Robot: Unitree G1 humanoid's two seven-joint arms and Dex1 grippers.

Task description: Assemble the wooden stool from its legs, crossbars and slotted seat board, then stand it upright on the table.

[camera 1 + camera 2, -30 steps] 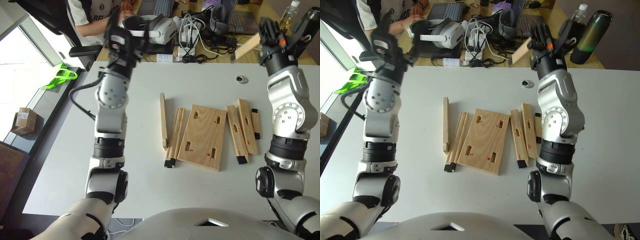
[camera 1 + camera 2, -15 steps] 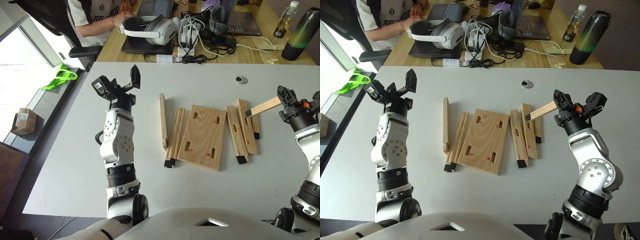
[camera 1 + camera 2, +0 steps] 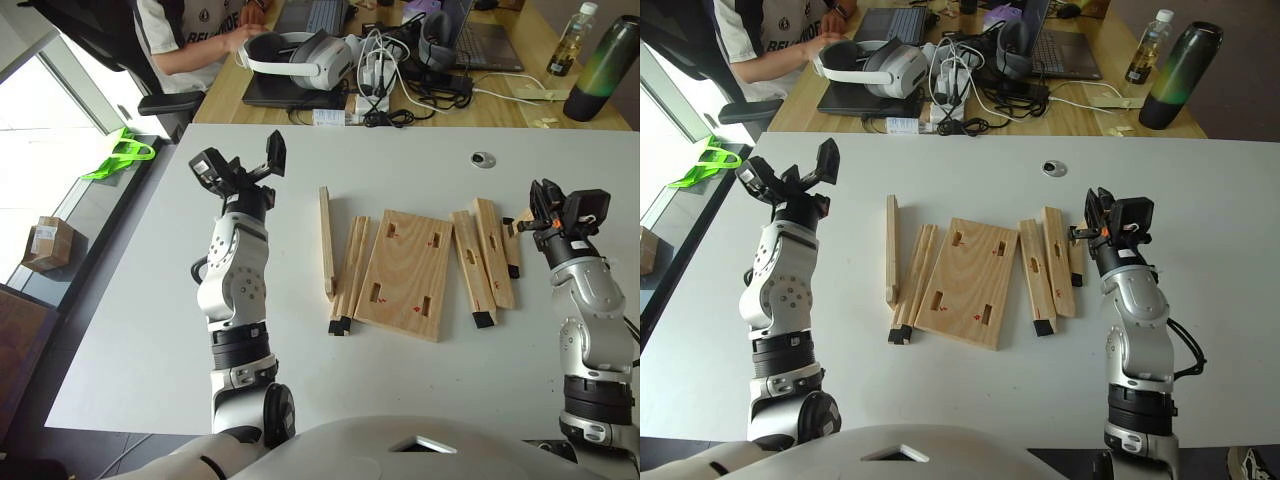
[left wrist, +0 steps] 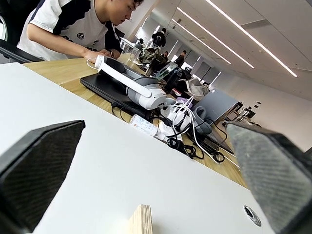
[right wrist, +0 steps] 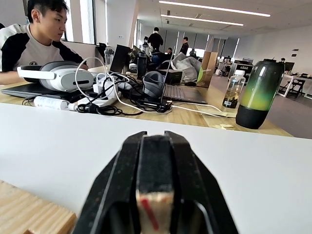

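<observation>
- Two pincers: left pincer (image 3: 243, 165), opened wide and holding nothing, hangs over the far left tabletop (image 3: 140, 330), probably waiting.
- Right pincer (image 3: 543, 212) is clamped on a wooden bar (image 5: 153, 207), low just beside the right legs (image 3: 485, 262), perhaps for joining.
- Slotted seat board (image 3: 405, 272) lies flat in the middle, with other legs (image 3: 350, 275) on its left.
- Cable hole (image 3: 485, 158) far behind blocks nothing.

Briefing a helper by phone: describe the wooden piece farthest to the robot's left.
On the white table, find the slotted seat board. Left of it, past two black-tipped pieces, lies the outermost strip: thin, with no black tip.
</observation>
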